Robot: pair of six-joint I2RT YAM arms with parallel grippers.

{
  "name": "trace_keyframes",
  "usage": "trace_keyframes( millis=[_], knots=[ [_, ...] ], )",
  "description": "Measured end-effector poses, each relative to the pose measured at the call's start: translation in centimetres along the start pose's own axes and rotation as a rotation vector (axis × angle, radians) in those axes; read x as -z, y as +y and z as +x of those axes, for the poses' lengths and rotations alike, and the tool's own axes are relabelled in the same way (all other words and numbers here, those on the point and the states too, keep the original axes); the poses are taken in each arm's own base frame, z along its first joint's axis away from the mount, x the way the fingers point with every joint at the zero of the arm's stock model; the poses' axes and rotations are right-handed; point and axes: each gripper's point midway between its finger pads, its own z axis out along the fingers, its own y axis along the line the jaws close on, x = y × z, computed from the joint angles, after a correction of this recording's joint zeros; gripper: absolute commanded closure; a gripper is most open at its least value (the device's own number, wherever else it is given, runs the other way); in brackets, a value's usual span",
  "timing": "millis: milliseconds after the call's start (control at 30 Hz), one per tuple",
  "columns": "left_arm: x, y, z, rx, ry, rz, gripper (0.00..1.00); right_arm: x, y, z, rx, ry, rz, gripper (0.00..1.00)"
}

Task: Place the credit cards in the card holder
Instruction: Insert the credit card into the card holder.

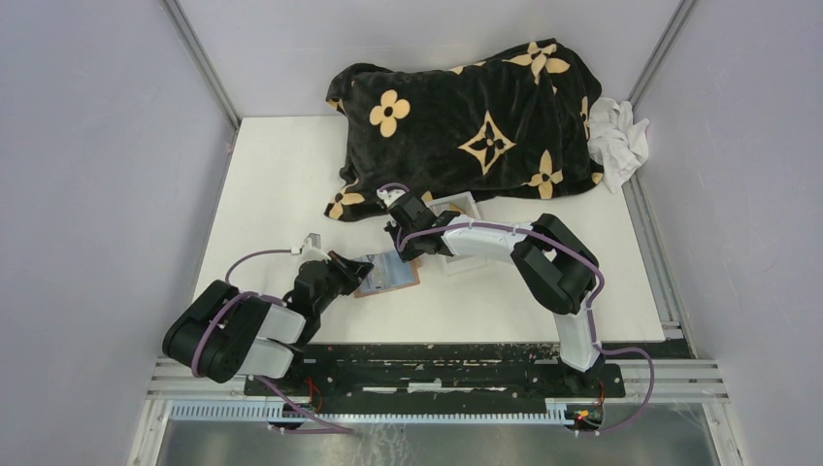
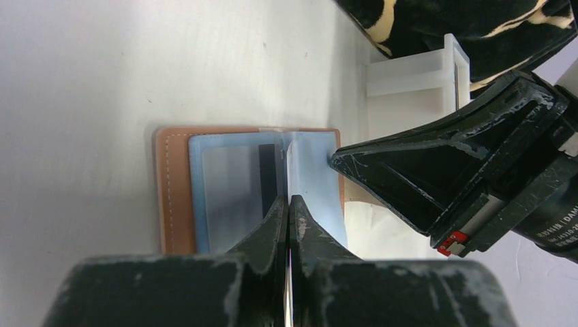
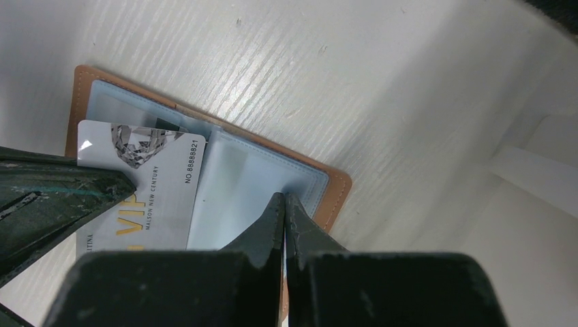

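At the near edge of the white table [image 1: 281, 184] the two arm bases sit side by side, and both arms reach in toward the middle. The left gripper [image 2: 288, 204] lies low over the table with its jaws pinched together on a silver credit card [image 3: 153, 180], gripping it by one end. The card carries a diamond picture, gold "VIP" lettering and a printed number. Its free end lies over the left half of the card holder [image 2: 167, 197]; whether it has entered a pocket I cannot tell.

The card holder lies open and flat on the table just beyond the left gripper. It has a tan leather cover with stitched edges and pale blue plastic sleeves facing up. The right gripper [image 3: 283, 202] comes in from the far right side, jaws closed with nothing between them. Its tip rests on the blue sleeve of the right half, near the tan edge.

Just beyond it stands a white plastic tray [image 2: 416, 75], partly under the right arm. Behind the tray a black blanket [image 1: 466, 116] with tan flower patterns is heaped at the far side, and a crumpled white cloth [image 1: 618, 136] lies at its right end
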Motion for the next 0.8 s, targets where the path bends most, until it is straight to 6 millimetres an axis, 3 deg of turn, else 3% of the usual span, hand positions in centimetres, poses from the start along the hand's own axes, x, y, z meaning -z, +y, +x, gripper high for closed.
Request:
trace_keyframes(
  millis=[500, 800],
  knots=[
    [-1.1, 0.1, 0.9, 0.007, 0.04, 0.057, 0.97, 0.0, -0.1, 0.1, 0.002, 0.005, 0.002, 0.99],
    [-1.0, -0.2, 0.4, 0.011, 0.034, 0.066, 0.97, 0.0, -0.2, 0.1, -0.001, 0.005, 0.0, 0.99]
  ],
)
